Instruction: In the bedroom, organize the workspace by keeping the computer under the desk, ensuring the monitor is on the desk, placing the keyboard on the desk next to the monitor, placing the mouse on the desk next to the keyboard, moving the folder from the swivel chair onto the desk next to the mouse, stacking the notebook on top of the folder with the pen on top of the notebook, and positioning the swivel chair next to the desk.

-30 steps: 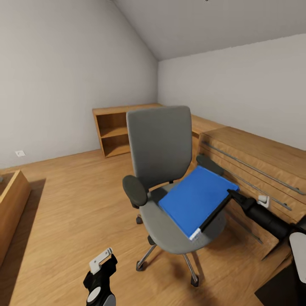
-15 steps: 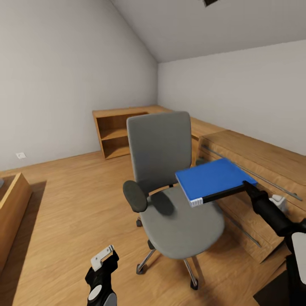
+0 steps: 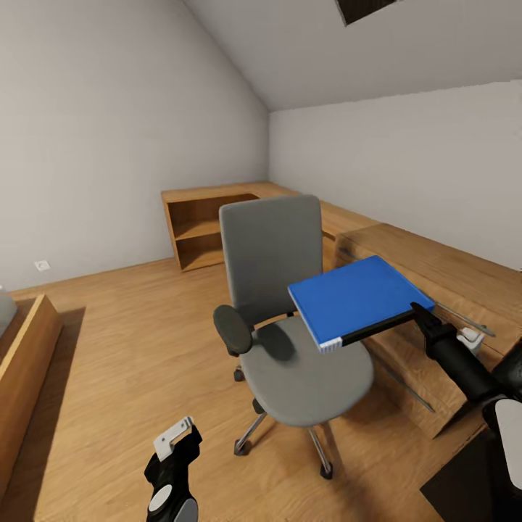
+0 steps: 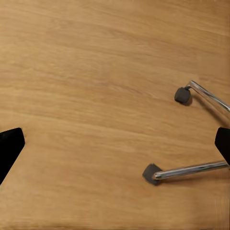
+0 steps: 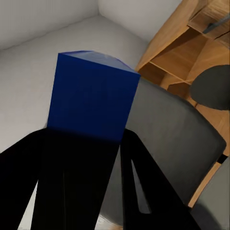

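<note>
Lifted clear of the swivel chair (image 3: 293,319), the folder (image 3: 359,299) now hangs mid-frame, pinched by my right gripper (image 3: 420,315); desk placement comes next. Left gripper (image 3: 174,444) idles, jaws apart.

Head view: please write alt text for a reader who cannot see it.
The right end effector holds a blue folder level in the air above the seat of a grey swivel chair. The left end effector hangs low over the wooden floor. Wooden shelving stands behind.
</note>
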Controlling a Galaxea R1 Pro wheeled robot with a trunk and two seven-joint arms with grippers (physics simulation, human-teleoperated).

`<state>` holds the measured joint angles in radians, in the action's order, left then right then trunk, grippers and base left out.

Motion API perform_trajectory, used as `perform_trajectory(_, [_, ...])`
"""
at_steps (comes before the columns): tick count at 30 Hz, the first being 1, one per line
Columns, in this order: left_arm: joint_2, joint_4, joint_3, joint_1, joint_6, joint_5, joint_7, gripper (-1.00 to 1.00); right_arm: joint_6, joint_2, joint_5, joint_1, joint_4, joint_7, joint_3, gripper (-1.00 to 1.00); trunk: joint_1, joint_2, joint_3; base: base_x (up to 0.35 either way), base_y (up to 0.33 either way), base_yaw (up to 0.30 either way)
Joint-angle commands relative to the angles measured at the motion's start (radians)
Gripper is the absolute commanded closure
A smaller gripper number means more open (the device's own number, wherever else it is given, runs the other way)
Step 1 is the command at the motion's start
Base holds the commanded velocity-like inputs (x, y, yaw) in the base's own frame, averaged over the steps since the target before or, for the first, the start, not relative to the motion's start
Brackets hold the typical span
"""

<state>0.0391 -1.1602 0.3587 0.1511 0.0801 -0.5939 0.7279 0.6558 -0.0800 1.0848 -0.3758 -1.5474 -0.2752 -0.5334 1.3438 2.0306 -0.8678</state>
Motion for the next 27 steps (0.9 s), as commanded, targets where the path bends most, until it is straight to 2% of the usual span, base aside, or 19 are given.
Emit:
perform_trajectory(1, [-0.001,-0.001,0.002,0.001,0.008,-0.011,0.004,-1.00,0.007,0.000,0.000,-0.001,-0.001,-0.004,-0.002,1.00,-0.005,-0.007,0.002,-0.283,0.000,0.000])
perform_trajectory(5, [-0.001,-0.001,-0.002,0.001,0.005,-0.016,0.005,-1.00,0.007,-0.004,0.000,0.000,0.002,-0.003,-0.009,1.00,-0.020,-0.035,0.015,-0.336,0.000,-0.060])
perform_trajectory(17, [-0.001,0.000,-0.003,0.001,0.003,-0.020,0.005,-1.00,0.006,-0.005,-0.002,0.000,0.004,-0.002,-0.019,1.00,-0.066,-0.119,0.053,-0.324,0.000,-0.253])
perform_trajectory(23, [0.001,0.001,0.003,0.001,-0.001,-0.013,0.007,-1.00,0.004,-0.009,-0.005,0.000,0.004,-0.001,-0.022,1.00,-0.089,-0.161,0.071,-0.051,0.000,-0.264])
perform_trajectory(27, [0.002,0.011,0.005,0.001,-0.029,-0.017,0.006,-1.00,0.004,-0.009,-0.005,0.000,0.004,-0.001,-0.022,1.00,-0.104,-0.189,0.084,-0.002,0.000,-0.264])
